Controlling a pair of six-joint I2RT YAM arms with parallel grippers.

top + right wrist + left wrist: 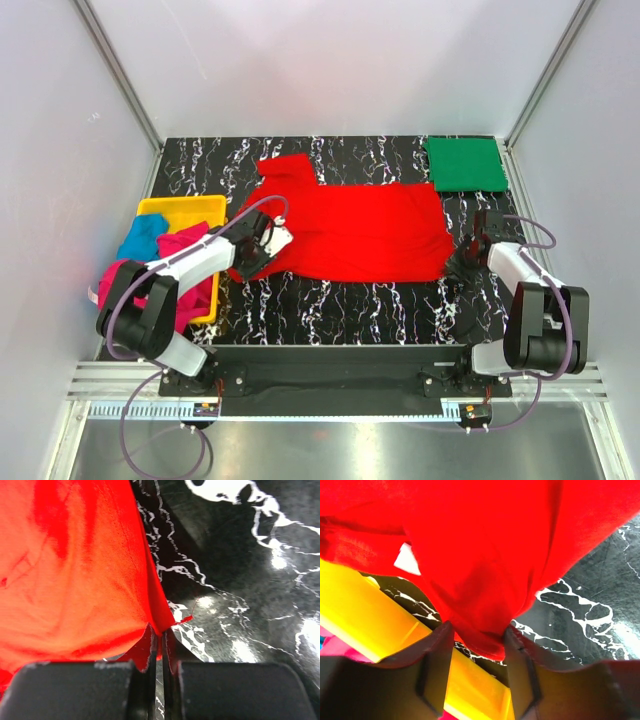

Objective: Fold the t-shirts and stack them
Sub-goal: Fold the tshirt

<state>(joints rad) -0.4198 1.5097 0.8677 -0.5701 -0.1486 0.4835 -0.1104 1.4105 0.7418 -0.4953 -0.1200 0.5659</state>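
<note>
The red t-shirt [350, 225] lies spread across the middle of the black marbled table. My left gripper [262, 245] is at its left edge. In the left wrist view a thick bunch of red cloth [485, 580] is wedged between that gripper's [477, 630] two fingers, touching both. My right gripper [462, 262] is at the shirt's near right corner. In the right wrist view it [161, 637] is shut tight on that corner of red cloth [75, 580]. A folded dark green t-shirt [465, 163] lies flat at the back right.
A yellow tray [180, 207] stands at the left edge of the table, close under my left gripper [365, 615]. A turquoise t-shirt [143, 238] and a magenta one [200, 290] are heaped in it, the magenta spilling over its near rim. Grey walls enclose the table.
</note>
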